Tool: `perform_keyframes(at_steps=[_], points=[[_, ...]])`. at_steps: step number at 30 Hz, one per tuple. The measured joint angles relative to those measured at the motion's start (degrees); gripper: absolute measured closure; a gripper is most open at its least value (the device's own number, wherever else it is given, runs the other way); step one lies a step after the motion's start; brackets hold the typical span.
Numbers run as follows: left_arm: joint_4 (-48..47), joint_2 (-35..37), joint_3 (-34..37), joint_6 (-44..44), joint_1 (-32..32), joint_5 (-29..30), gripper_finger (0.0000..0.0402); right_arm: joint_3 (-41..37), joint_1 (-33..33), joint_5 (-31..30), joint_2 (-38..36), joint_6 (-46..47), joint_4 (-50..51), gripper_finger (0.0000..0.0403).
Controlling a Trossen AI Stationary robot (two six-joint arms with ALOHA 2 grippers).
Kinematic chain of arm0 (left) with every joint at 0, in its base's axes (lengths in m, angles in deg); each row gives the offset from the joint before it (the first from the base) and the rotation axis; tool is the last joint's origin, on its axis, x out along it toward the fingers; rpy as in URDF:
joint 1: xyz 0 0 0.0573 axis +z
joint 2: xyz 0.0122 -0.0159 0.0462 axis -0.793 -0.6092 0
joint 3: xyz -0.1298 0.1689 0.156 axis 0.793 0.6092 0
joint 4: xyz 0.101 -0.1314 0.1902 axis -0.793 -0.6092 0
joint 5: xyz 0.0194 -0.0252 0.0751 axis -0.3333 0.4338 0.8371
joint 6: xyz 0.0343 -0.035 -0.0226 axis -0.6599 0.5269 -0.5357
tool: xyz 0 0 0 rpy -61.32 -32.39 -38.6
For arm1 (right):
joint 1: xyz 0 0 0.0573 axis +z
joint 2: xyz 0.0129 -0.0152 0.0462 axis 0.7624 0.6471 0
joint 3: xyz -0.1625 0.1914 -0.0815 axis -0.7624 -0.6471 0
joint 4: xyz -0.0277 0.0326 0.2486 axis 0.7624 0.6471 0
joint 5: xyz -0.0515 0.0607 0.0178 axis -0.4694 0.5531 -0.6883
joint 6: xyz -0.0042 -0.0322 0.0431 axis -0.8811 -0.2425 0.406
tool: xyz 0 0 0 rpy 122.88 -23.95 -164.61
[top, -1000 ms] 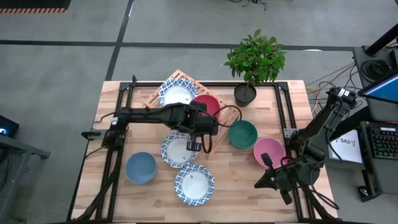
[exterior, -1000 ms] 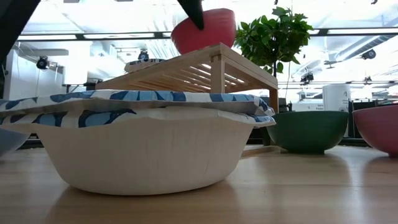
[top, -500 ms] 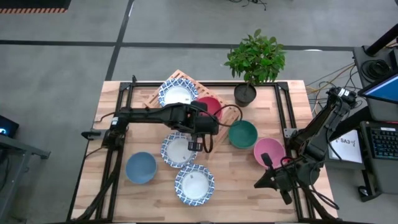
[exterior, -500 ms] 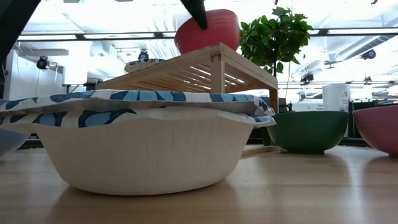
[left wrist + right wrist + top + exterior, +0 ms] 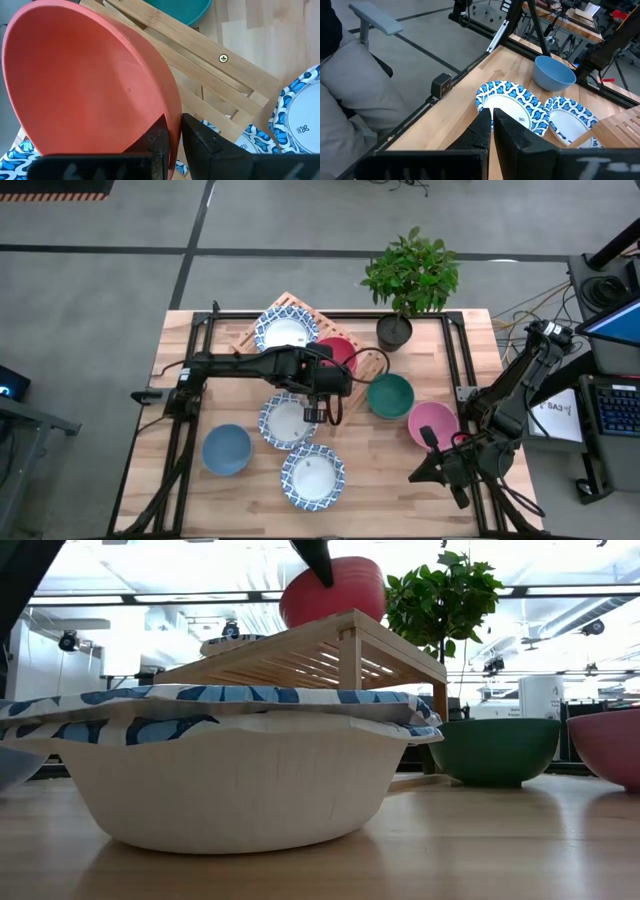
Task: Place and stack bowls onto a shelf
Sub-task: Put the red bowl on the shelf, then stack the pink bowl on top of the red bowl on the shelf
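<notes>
My left gripper [image 5: 175, 136] reaches over the wooden shelf [image 5: 297, 307] and is shut on the red bowl [image 5: 342, 350], which shows at the shelf's top edge in the low view [image 5: 340, 590]. A white bowl with a blue rim [image 5: 285, 332] sits on the shelf beside it. On the table stand two more white and blue bowls [image 5: 288, 420] [image 5: 312, 475], the blue bowl [image 5: 226, 448], the green bowl [image 5: 390, 395] and the pink bowl [image 5: 432, 423]. My right gripper [image 5: 491, 117] waits shut near the table's near right corner. My left gripper pinches the red bowl's rim [image 5: 173, 107], with one finger [image 5: 159, 136] inside the bowl and the other finger [image 5: 200, 139] outside. The fingers come down at it from above, slanting. In the low view the bowl's underside [image 5: 330, 622] meets the shelf's top.
A potted plant [image 5: 396, 330] stands at the far edge, right of the shelf. Black frame rails [image 5: 462, 360] run along the table's left and right sides. Bare wood [image 5: 380, 480] lies near the near edge, between the bowls and my right arm.
My left gripper has carried the red bowl a little toward the table's right along the shelf's top; over the last half second it has kept still.
</notes>
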Motion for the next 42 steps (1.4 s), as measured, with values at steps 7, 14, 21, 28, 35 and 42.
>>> perform_keyframes(at_steps=[7, 14, 21, 28, 35, 42], points=[[-0.02, 0.00, 0.00, 0.62, 0.00, -0.04, 0.0374, 0.00, 0.00, 0.00, 0.00, 0.00, 0.12, 0.0394], [-0.02, 0.00, 0.00, 1.30, 0.00, -1.27, 0.0336, 0.09, 0.00, 0.00, 0.00, 0.20, 0.64, 0.0394], [-0.05, 0.00, 0.00, 1.77, -0.04, -1.33, 0.0268, 0.09, 0.00, 0.00, 0.00, 0.22, 0.74, 0.0394], [-1.02, 0.00, 0.00, 3.88, 0.11, -1.07, 0.0234, 0.09, 0.00, 0.00, 0.00, 0.22, 0.74, 0.0394], [-5.26, 0.00, 0.00, 7.85, 0.11, 1.36, 0.0232, 0.09, 0.00, 0.00, 0.00, 0.22, 0.73, 0.0394], [-5.38, 1.42, 0.02, 8.38, -2.05, 0.45, 0.0232, 0.09, -0.02, -0.47, 0.00, 2.48, 0.71, 0.0394]])
